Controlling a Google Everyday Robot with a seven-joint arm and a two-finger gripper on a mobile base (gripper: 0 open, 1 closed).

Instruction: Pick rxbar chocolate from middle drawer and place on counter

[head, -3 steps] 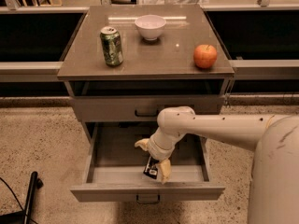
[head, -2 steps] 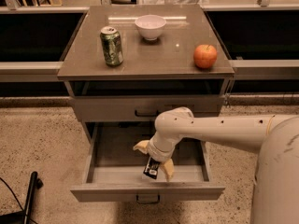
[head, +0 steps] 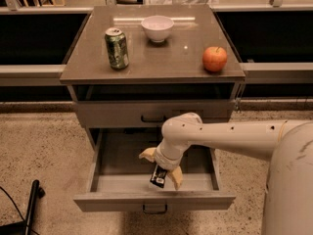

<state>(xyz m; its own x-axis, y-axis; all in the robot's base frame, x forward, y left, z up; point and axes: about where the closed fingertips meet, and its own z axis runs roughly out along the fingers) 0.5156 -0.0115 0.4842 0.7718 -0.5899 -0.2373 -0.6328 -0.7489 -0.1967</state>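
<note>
Glossy and brown, the counter (head: pixel 156 62) holds a green can (head: pixel 117 48) by its left edge, a white bowl (head: pixel 157 28) at the back edge and an apple (head: pixel 214 58) at the right edge. Below it, the gripper (head: pixel 161 166) reaches into the open middle drawer (head: pixel 117 184), over the tilted rxbar chocolate (head: pixel 159 175) near the drawer's front wall. The claw is open, not clamped on the bar; a weak hold could drop it mid-lift, or the bar could snag the upper drawer front (head: pixel 112 114).
</note>
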